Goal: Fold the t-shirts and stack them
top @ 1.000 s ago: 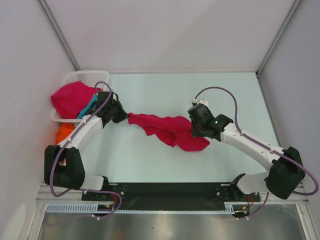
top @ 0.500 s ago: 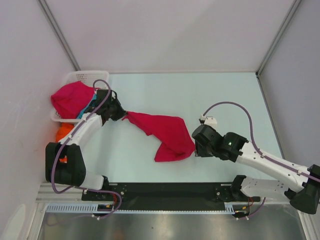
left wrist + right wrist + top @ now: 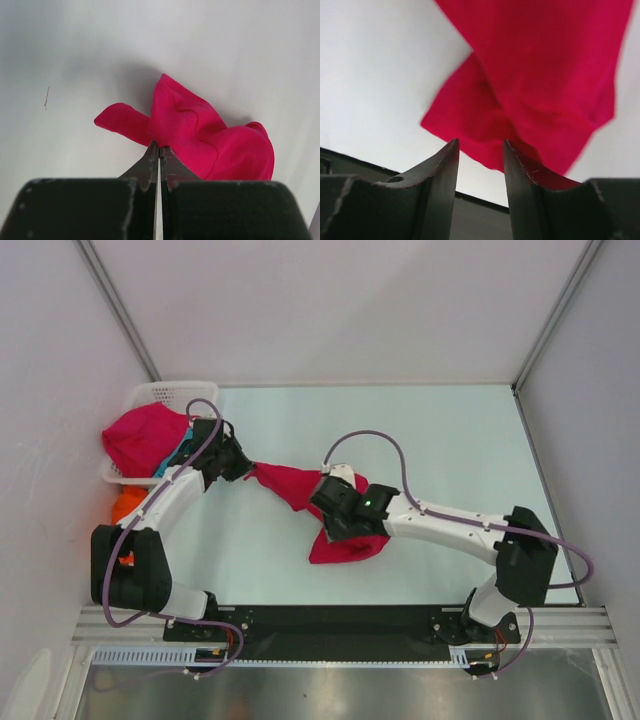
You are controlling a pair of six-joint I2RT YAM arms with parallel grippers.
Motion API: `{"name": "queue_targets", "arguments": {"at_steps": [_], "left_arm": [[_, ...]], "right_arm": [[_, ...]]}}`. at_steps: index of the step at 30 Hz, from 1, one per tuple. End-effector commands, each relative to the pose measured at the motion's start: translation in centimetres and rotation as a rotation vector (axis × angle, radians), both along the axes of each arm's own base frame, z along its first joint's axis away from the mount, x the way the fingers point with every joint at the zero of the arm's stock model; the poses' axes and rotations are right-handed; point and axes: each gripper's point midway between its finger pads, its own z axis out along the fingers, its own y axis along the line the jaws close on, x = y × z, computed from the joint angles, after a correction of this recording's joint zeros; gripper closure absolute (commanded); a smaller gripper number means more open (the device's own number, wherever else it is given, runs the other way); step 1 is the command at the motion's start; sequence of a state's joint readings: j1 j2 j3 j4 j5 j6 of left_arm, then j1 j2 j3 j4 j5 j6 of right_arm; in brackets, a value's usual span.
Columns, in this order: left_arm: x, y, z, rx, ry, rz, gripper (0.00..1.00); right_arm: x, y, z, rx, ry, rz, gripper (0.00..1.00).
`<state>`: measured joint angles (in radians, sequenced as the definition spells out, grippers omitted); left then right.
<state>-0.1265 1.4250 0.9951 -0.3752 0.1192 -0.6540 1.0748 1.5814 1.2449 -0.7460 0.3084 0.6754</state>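
A crimson t-shirt (image 3: pixel 300 490) lies crumpled on the table, running from the left gripper toward the near middle. My left gripper (image 3: pixel 238 466) is shut on its left corner; the left wrist view shows the fingertips (image 3: pixel 152 152) pinching the cloth (image 3: pixel 200 135). My right gripper (image 3: pixel 338 525) hovers over the shirt's near part, open and empty. In the right wrist view (image 3: pixel 480 150) the shirt (image 3: pixel 535 75) hangs beyond the fingers. A second crimson t-shirt (image 3: pixel 140 435) and a teal one (image 3: pixel 180 455) lie in the basket. An orange one (image 3: pixel 128 505) lies beside it.
The white lattice basket (image 3: pixel 155 395) stands at the far left against the wall. The black rail (image 3: pixel 330 620) runs along the table's near edge and shows low in the right wrist view (image 3: pixel 470 220). Walls close the left, right and far sides.
The right gripper pulled the shirt's right end toward the near edge, then swung left over the shirt's middle, now open. The left gripper has kept its hold and place.
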Motion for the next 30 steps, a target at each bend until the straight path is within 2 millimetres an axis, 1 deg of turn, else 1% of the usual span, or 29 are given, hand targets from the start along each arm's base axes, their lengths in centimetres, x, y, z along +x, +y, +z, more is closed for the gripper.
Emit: {"name": "queue_targets", "arguments": {"at_steps": [1, 2, 3, 6, 9, 10, 11, 12, 13, 14, 17, 19, 20, 22, 24, 30], "left_arm": [[0.7, -0.1, 1.7, -0.018, -0.067, -0.015, 1.00], [0.8, -0.1, 1.7, -0.019, -0.070, -0.015, 1.00], [0.8, -0.3, 1.6, -0.024, -0.066, -0.020, 1.00], [1.0, -0.5, 1.6, -0.033, -0.070, -0.028, 1.00], [1.0, -0.7, 1.7, -0.044, -0.074, -0.038, 1.00], [1.1, -0.8, 1.7, -0.045, -0.076, -0.041, 1.00], [1.1, -0.8, 1.8, -0.048, -0.079, -0.044, 1.00], [1.1, -1.0, 1.9, -0.052, -0.081, -0.048, 1.00], [1.2, -1.0, 1.9, -0.053, -0.083, -0.049, 1.00], [1.2, -1.0, 1.8, -0.054, -0.080, -0.052, 1.00], [1.1, -1.3, 2.1, -0.064, -0.088, -0.063, 1.00], [1.0, -1.2, 2.0, -0.062, -0.087, -0.063, 1.00], [1.0, -1.1, 2.0, -0.060, -0.089, -0.061, 1.00], [0.9, -1.1, 1.9, -0.061, -0.087, -0.061, 1.00], [0.9, -0.9, 2.0, -0.063, -0.091, -0.059, 1.00], [0.8, -0.6, 2.1, -0.073, -0.097, -0.055, 1.00]], "right_arm": [[0.2, 4.5, 0.8, 0.055, -0.027, 0.099, 0.55], [0.1, 4.9, 0.5, 0.056, -0.015, 0.108, 0.55], [0.0, 5.1, -0.4, 0.040, -0.002, 0.113, 0.55], [-0.2, 5.8, -1.1, 0.038, 0.017, 0.131, 0.55], [-0.2, 6.3, -2.3, 0.022, 0.038, 0.142, 0.55], [-0.2, 6.4, -3.1, 0.008, 0.051, 0.144, 0.55], [-0.1, 6.8, -3.1, 0.011, 0.049, 0.149, 0.55], [-0.1, 6.9, -3.4, 0.002, 0.056, 0.153, 0.55], [0.0, 7.1, -4.3, -0.017, 0.068, 0.158, 0.55], [0.1, 7.4, -4.1, -0.018, 0.065, 0.163, 0.55], [0.4, 7.9, -5.2, -0.044, 0.074, 0.173, 0.55], [0.5, 7.9, -5.6, -0.062, 0.076, 0.184, 0.55], [0.6, 8.0, -6.3, -0.077, 0.083, 0.186, 0.56], [0.6, 8.1, -6.4, -0.083, 0.086, 0.187, 0.56], [0.5, 7.7, -6.6, -0.096, 0.089, 0.187, 0.56], [0.9, 6.6, -6.3, -0.116, 0.072, 0.163, 0.56]]}}
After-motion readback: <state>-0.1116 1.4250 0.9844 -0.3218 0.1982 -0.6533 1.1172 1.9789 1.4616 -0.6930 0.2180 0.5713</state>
